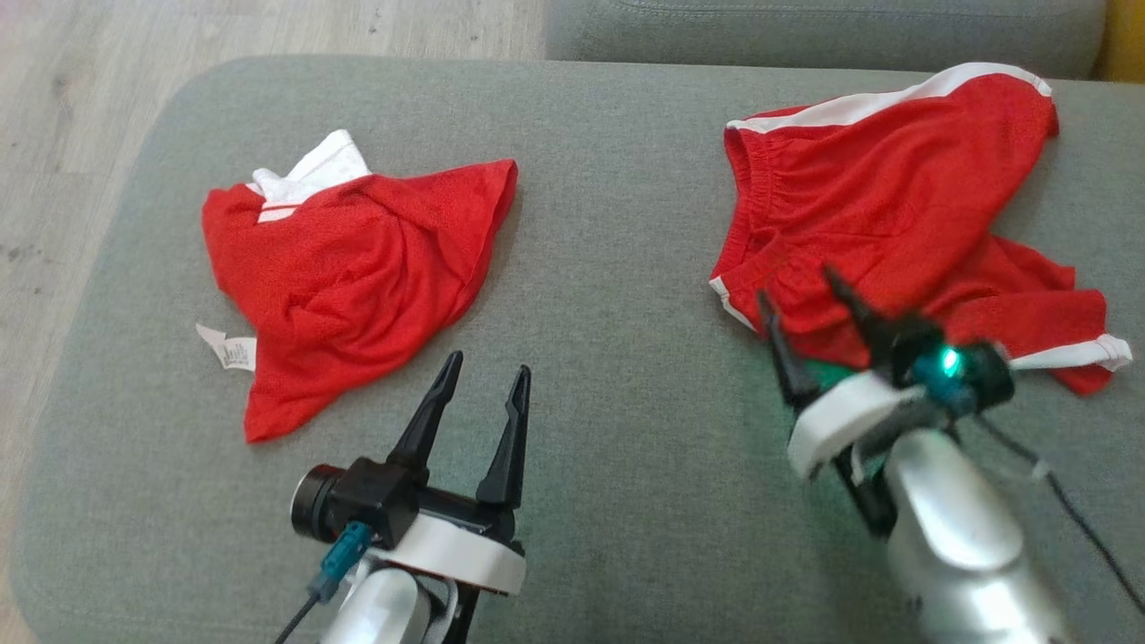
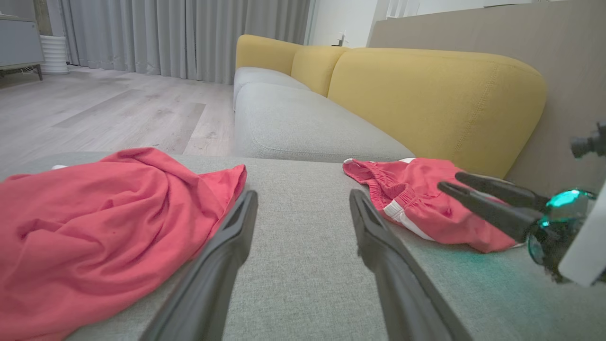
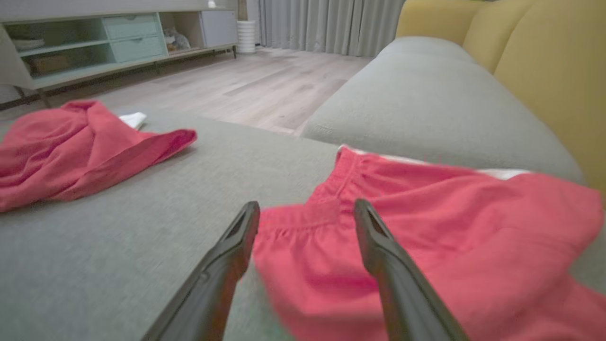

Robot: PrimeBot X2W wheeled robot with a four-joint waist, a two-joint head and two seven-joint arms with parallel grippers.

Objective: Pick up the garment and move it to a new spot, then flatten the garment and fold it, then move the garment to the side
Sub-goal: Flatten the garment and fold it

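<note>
Right claw (image 1: 799, 292) spread wide over red shorts (image 1: 894, 197), gripping nothing

Red shorts (image 1: 894, 206) — white-trimmed, rumpled — lie at 2 o'clock; a crumpled red shirt (image 1: 358, 268) at 10 o'clock.

Head view: right gripper (image 1: 796, 288) smeared, its outline soft; its fingers and wrist hide part of the near hem of the red shorts (image 1: 886, 188). White label (image 1: 228, 351) at the edge of the red top (image 1: 349, 277): print too small to read. Left wrist view: the top is cut by the left and bottom edges, the right gripper's body by the right edge (fingers and a green-lit part remain in frame). Right wrist view: nearest folds of the shorts blurred; contents of the shelf unit (image 3: 94, 42) indistinct.
</note>
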